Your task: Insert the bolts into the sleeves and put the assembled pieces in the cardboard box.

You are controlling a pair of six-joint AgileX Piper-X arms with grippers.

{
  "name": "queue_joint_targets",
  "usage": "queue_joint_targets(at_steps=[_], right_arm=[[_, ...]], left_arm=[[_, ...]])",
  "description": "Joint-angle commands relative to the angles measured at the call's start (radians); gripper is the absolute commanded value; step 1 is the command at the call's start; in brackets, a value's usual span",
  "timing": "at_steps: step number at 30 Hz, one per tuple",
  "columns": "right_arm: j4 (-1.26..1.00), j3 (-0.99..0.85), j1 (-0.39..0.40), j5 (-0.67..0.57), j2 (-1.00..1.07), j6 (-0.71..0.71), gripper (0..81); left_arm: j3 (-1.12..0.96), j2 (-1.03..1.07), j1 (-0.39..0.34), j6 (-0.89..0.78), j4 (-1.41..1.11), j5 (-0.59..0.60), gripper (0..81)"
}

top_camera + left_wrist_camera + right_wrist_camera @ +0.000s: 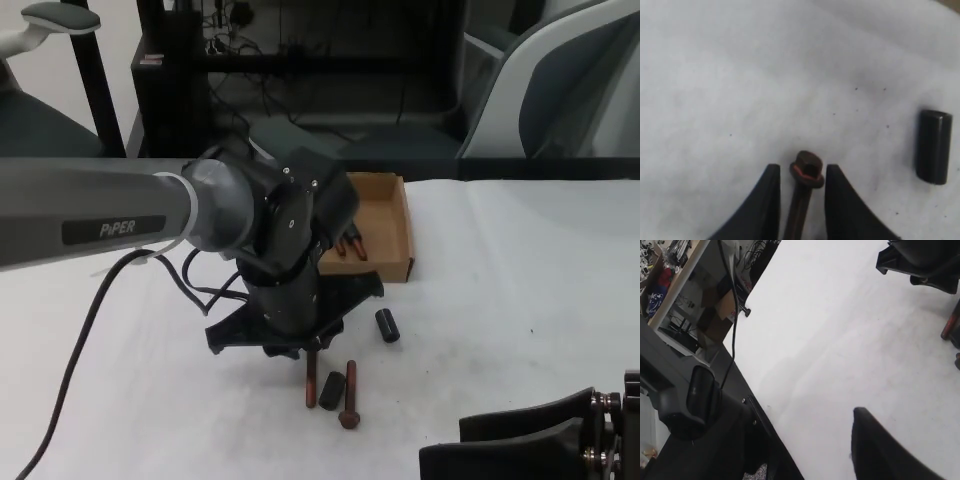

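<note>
Straddling a bolt (pixel 800 205) that lies flat on the white worktop (pixel 520 260), the left end effector (pixel 802 168) points straight down. Its fingers (pixel 767 210) are spread, one on each side of the shank, and a sliver of worktop shows on either side (no pinch yet, by the look of it). The stance suits the job: a bolt lying flat is most readily taken across its shank. A grip near the hexagonal head, which sits level with the fingertips, would leave the far end free to enter a sleeve.

In the high view, take the left end effector as the centre of the dial. The nearer sleeve (pixel 331 385) and a second bolt (pixel 349 396) lie close together at 5 o'clock, the sleeve just beside the straddled bolt. The farther sleeve (pixel 387 325) lies alone at 3 o'clock. The cardboard box (pixel 409 235) stands at 1 o'clock, open side up, with two seemingly assembled pieces (pixel 350 247) in it, near enough for a short carry.

The right end effector (pixel 442 443) rests at 4 o'clock, by the worktop's near edge and well apart from the parts. It is probably parked there to keep out of the way until a sleeve needs holding. Its fingers are spread wide.
</note>
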Motion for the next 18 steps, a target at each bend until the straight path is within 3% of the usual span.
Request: queue_joint_targets(at_steps=[1, 8, 13, 18], right_arm=[[-0.012, -0.014, -0.002, 0.003, -0.006, 0.005, 62.4], [-0.012, -0.014, -0.002, 0.003, -0.006, 0.005, 62.4], [-0.012, -0.014, -0.002, 0.003, -0.006, 0.005, 62.4], [-0.012, -0.014, -0.002, 0.003, -0.006, 0.005, 62.4]], left_arm=[[-0.002, -0.004, -0.001, 0.049, 0.037, -0.019, 31.4], [-0.002, 0.015, -0.001, 0.084, 0.022, 0.021, 33.3], [-0.002, 0.039, -0.001, 0.086, 0.034, 0.070, 51.5], [-0.002, 0.041, -0.001, 0.065, 0.048, 0.059, 50.7]])
